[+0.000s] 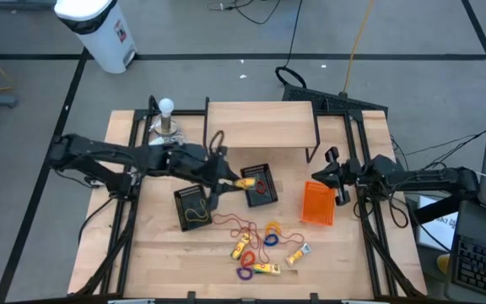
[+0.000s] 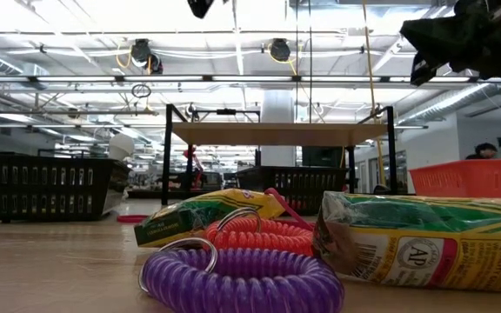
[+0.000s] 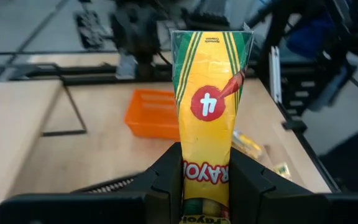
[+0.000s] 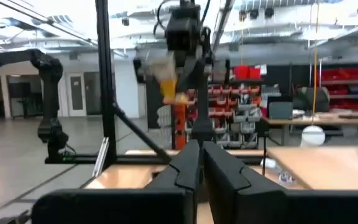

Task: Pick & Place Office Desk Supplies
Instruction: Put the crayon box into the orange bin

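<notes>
Gripper jaws of the left gripper [image 1: 241, 181] are clamped on a yellow crayon packet [image 3: 209, 118], held over a black basket [image 1: 261, 184]. Another black basket [image 1: 191, 206] holds a yellow cord loop. An orange basket [image 1: 318, 204] sits beside the pressed-together right gripper [image 1: 328, 174]. Loose supplies [image 1: 264, 249] lie on the counter [image 1: 344, 262].

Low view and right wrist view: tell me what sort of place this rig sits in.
Most likely a large workshop or robotics lab, not an office. Open ceiling with ducts and pipes, shelving with red parts bins, workbenches beyond the wooden table, and another robot arm standing farther off.
</notes>
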Available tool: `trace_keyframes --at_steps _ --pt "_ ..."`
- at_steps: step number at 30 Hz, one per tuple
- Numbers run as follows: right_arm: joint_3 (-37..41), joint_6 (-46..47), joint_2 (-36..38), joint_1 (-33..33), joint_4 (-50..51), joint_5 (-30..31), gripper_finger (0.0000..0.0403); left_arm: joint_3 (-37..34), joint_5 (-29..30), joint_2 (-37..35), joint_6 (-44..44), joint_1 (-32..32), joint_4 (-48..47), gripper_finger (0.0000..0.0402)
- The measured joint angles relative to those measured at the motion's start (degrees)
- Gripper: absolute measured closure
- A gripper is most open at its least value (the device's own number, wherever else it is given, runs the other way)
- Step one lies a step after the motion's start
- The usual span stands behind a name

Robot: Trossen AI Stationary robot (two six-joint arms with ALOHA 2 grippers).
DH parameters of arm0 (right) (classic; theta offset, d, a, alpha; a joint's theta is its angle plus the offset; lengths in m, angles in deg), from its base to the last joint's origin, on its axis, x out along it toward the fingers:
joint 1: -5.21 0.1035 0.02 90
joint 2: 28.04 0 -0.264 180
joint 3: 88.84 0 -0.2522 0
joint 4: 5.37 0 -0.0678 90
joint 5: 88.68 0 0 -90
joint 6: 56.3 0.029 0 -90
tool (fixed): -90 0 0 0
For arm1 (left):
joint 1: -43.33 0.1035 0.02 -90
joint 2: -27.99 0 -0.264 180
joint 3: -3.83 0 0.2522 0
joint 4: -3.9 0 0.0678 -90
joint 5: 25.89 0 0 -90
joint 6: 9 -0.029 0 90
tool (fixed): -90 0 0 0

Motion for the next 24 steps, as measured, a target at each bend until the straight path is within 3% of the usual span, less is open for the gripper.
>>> trace_keyframes --at_steps 7,13,20,24 --pt "-1.0 -6.3 -4.6 3.3 -6.3 -2.6 0.0348 0.0 -2.0 4.4 1.3 0.0 0.0 0.0309" --pt "-10.3 -15.1 -11.6 9.3 0.7 0.0 0.0292 0.0 -2.2 6.6 2.6 0.0 0.0 0.0309" --pt "-28.5 -27.3 -24.7 17.5 22.5 15.4 0.0204 0.0 -3.5 6.7 4.4 0.0 0.0 0.0309" --pt "-36.6 -35.9 -33.3 21.7 27.7 24.0 0.0159 0.0 -5.9 6.7 4.8 0.0 -0.8 0.0309"
